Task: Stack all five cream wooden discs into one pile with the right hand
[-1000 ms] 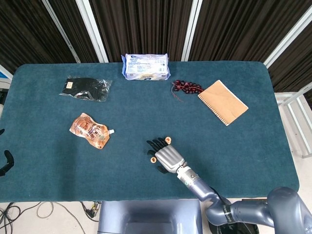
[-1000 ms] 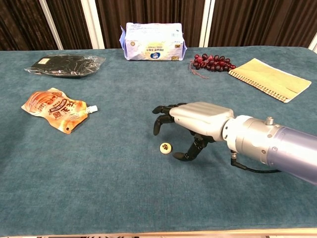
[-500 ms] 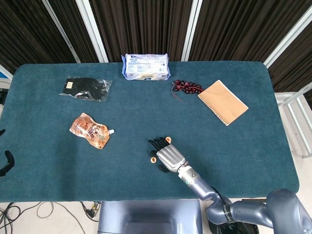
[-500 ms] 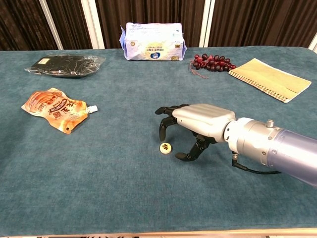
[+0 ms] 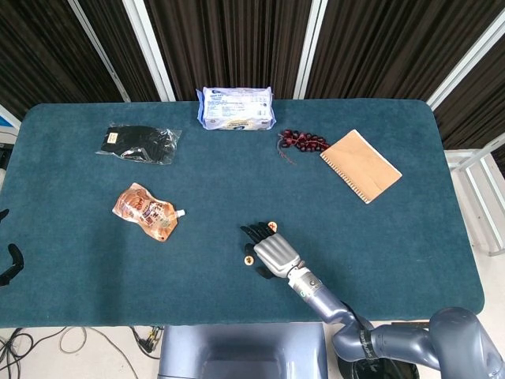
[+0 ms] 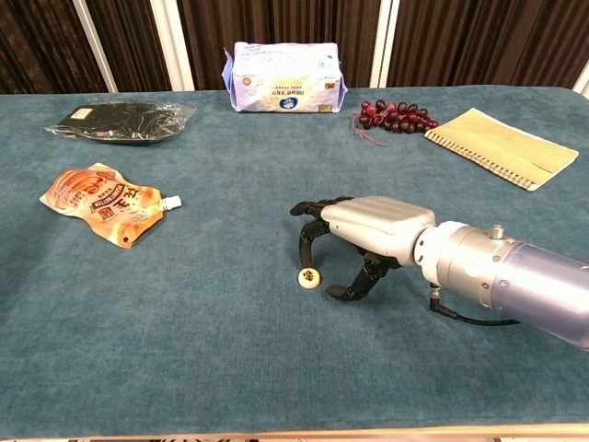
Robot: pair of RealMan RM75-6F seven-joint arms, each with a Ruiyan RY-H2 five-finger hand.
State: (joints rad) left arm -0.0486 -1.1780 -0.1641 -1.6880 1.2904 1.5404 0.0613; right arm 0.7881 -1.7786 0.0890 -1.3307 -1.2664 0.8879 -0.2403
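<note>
Teal cloth covers the table (image 5: 394, 253), which carries a white wipes pack (image 5: 236, 108) at the far edge, a tan spiral notebook (image 5: 360, 166), a black packet (image 5: 138, 144), an orange spouted pouch (image 5: 146, 212) and a bunch of dark grapes (image 5: 304, 141). Near the front, the right hand (image 6: 361, 232) arches over the cloth with fingers spread and curled down, grasping nothing. One cream disc (image 6: 309, 275) sits just below a fingertip (image 6: 305, 262), whether touching I cannot tell; another cream disc (image 5: 273, 228) shows beyond the fingers.
</note>
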